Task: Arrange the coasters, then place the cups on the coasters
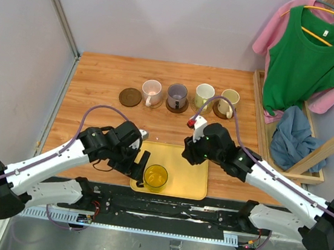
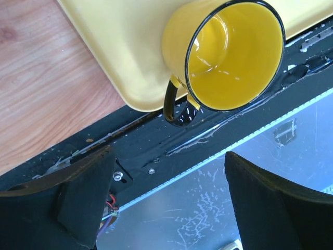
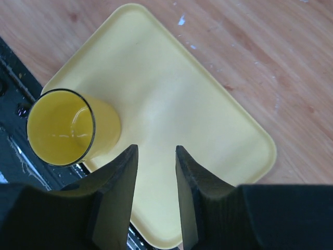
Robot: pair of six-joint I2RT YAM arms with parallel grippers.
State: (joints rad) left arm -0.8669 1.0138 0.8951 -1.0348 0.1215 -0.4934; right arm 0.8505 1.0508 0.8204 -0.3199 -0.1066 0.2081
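A yellow cup (image 1: 155, 176) stands on the near left part of the yellow tray (image 1: 191, 180). My left gripper (image 1: 140, 162) hangs open just left of it. In the left wrist view the cup (image 2: 229, 57) lies ahead of the gripper (image 2: 174, 200), handle towards it, with nothing between the fingers. My right gripper (image 1: 187, 154) hovers over the tray's far edge. Its fingers (image 3: 117, 192) are narrowly open and hold nothing, and the cup (image 3: 65, 127) is to their left. At the back, a bare dark coaster (image 1: 130, 97) starts a row of pink (image 1: 151, 92), purple-grey (image 1: 177, 96), pale green (image 1: 204, 95) and cream (image 1: 228, 101) cups.
Dark coasters show under the purple-grey and cream cups. A wooden rack (image 1: 259, 121) with clothes stands along the table's right edge. A grey wall (image 1: 14, 82) borders the left side. The black mounting rail (image 1: 163, 207) runs along the near edge in front of the tray.
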